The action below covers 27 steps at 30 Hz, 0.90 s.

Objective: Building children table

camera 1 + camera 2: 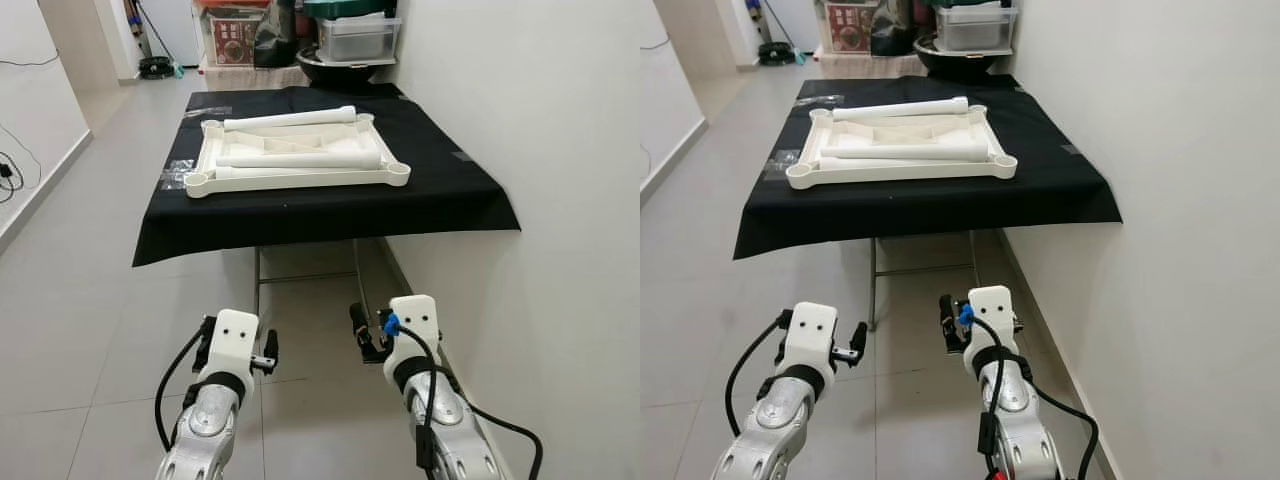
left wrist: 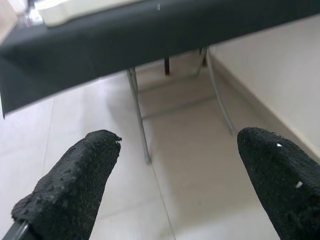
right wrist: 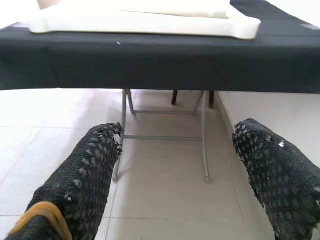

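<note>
Ahead of us stands a folding table (image 1: pixel 470 205) draped in a black cloth (image 1: pixel 330 210), pushed up against the white wall (image 1: pixel 540 130) on our right. On the cloth lies a white tabletop (image 1: pixel 297 178), turned upside down so that its ribbed underside faces up, with round sockets at the corners. Three white legs rest loose on it: one leg (image 1: pixel 290 118) across the far edge, a second leg (image 1: pixel 298 159) across the middle, and a third leg (image 1: pixel 290 173) just beside the near edge. All three lie roughly parallel to the table's near side.

Our left gripper (image 1: pixel 240 352) hangs over the tiled floor (image 1: pixel 90 300) at about table height, well short of the table. Its fingers (image 2: pixel 75 185) are spread wide apart and hold nothing. Our right gripper (image 1: pixel 372 335) hangs beside it at about the same height, closer to the wall. Its fingers (image 3: pixel 87 185) are likewise parted, with nothing between them. Both wrist views look under the cloth's hanging edge at the table's thin metal frame (image 3: pixel 165 137).

Beyond the far end of the table, boxes and a clear plastic bin (image 1: pixel 358 38) are stacked against the back of the room.
</note>
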Motion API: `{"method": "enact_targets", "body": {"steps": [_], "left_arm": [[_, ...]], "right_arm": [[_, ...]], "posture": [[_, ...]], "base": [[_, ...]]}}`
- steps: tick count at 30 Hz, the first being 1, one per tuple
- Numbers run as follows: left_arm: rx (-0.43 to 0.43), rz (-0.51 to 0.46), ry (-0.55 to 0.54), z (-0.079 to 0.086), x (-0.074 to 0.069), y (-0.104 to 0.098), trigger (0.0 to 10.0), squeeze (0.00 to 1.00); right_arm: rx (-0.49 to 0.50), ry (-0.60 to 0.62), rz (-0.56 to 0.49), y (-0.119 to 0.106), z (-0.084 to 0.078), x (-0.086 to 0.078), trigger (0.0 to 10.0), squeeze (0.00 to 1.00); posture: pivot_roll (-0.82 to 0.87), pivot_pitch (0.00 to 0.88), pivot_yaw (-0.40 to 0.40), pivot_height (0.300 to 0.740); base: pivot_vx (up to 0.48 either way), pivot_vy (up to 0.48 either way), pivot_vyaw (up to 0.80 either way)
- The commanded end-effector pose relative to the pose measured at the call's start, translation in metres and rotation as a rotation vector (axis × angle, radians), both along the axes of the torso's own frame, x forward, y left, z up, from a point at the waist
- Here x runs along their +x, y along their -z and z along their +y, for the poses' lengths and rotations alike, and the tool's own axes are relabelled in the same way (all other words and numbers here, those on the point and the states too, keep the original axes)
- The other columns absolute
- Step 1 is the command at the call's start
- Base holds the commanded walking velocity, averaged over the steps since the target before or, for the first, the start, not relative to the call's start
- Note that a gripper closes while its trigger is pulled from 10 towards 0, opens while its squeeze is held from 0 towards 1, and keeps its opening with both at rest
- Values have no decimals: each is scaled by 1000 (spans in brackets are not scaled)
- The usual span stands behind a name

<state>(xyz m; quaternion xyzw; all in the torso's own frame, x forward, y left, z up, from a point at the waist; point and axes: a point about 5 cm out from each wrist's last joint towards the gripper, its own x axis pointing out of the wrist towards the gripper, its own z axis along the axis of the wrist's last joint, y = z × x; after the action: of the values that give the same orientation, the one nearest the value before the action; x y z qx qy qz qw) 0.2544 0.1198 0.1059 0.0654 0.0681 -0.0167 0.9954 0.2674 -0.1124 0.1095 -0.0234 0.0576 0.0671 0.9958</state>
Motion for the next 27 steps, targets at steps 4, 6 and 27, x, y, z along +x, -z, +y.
{"method": "enact_targets", "body": {"steps": [4,6,27], "left_arm": [[16,-140,-2,0,-4,-20,10000,0],[14,-135,-22,2,-4,-19,10000,0],[23,-88,-3,-1,-1,-7,10000,0]], "right_arm": [[58,14,-141,-18,1,0,10000,0],[68,19,-107,-13,-1,0,10000,0],[55,-77,-101,-7,12,-1,10000,0]], "posture": [[30,0,-53,740],[28,0,-51,740],[35,0,-57,740]], "base": [[0,0,0],[0,0,0],[0,0,24]]}}
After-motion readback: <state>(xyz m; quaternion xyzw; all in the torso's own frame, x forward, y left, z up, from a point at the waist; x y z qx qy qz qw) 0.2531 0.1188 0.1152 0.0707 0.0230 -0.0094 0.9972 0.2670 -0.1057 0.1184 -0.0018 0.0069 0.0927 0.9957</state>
